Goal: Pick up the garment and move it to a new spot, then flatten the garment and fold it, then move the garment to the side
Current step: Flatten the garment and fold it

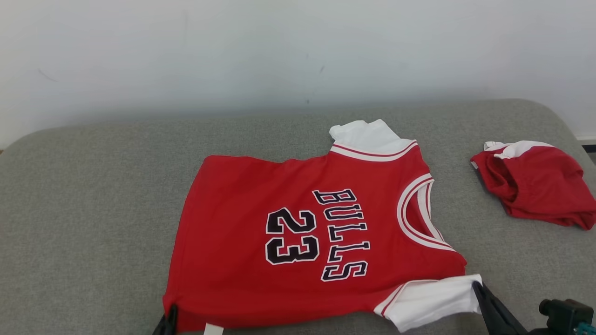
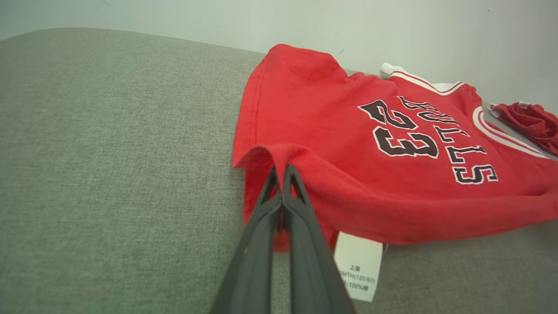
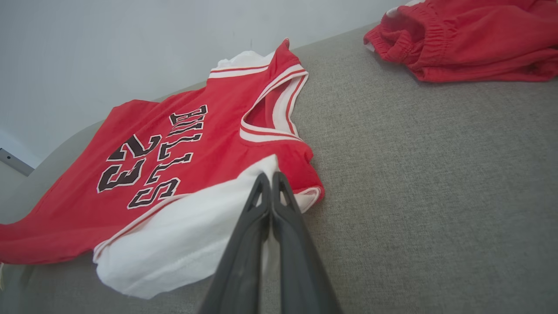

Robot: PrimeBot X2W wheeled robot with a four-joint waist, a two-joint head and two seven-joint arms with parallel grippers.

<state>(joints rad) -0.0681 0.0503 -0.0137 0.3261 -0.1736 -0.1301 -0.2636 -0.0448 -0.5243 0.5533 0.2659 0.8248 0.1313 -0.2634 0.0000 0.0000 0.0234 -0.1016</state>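
Both grippers sit closest: left gripper [image 2: 282, 170] pinched onto the hem corner of the red jersey [image 1: 242, 186], right gripper [image 3: 270, 178] clamped on its white sleeve [image 3: 174, 244]. Grey padded bench [image 1: 93, 209] carries the jersey spread flat mid-surface, a crumpled red garment [image 1: 540, 186] well apart on the right, a white label [image 2: 358, 266] under the hem

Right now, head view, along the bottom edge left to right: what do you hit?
left end effector shut on the Bulls jersey hem → white care label → white sleeve → right end effector pinching that sleeve
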